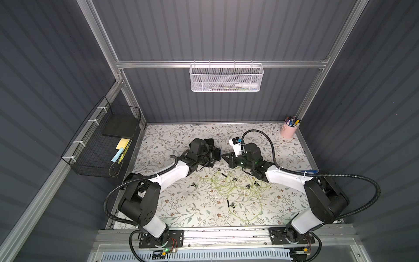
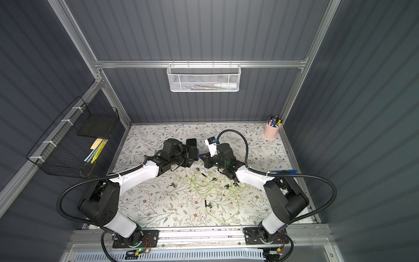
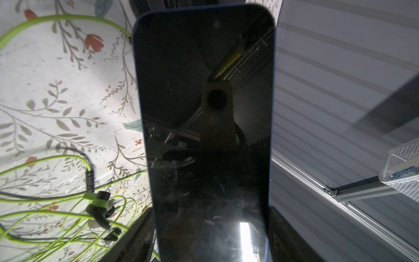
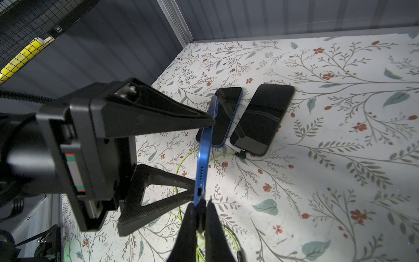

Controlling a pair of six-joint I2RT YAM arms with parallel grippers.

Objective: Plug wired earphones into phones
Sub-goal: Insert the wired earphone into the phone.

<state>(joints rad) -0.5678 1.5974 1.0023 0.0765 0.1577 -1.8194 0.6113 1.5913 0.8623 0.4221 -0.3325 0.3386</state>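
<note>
In a top view, the left gripper (image 1: 214, 155) is clamping the blue-rimmed phone (image 1: 219, 154) on edge, with the right gripper (image 1: 223, 156) at its 3 o'clock and earphone cords (image 1: 235, 188) lying at 5 o'clock. The left wrist view is showing its screen (image 3: 204, 136). In the right wrist view, the right fingers (image 4: 188, 226) are pinching a black plug (image 4: 200, 213) beside its port (image 4: 199, 191).

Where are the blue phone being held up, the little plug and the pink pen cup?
held blue phone (image 4: 201, 163): right wrist view, on its blue edge, beside the speaker holes.
plug (image 4: 200, 209): right wrist view, on its black body, close to the phone's port.
pink pen cup (image 1: 287, 132): in a top view, on its outer wall.
</note>
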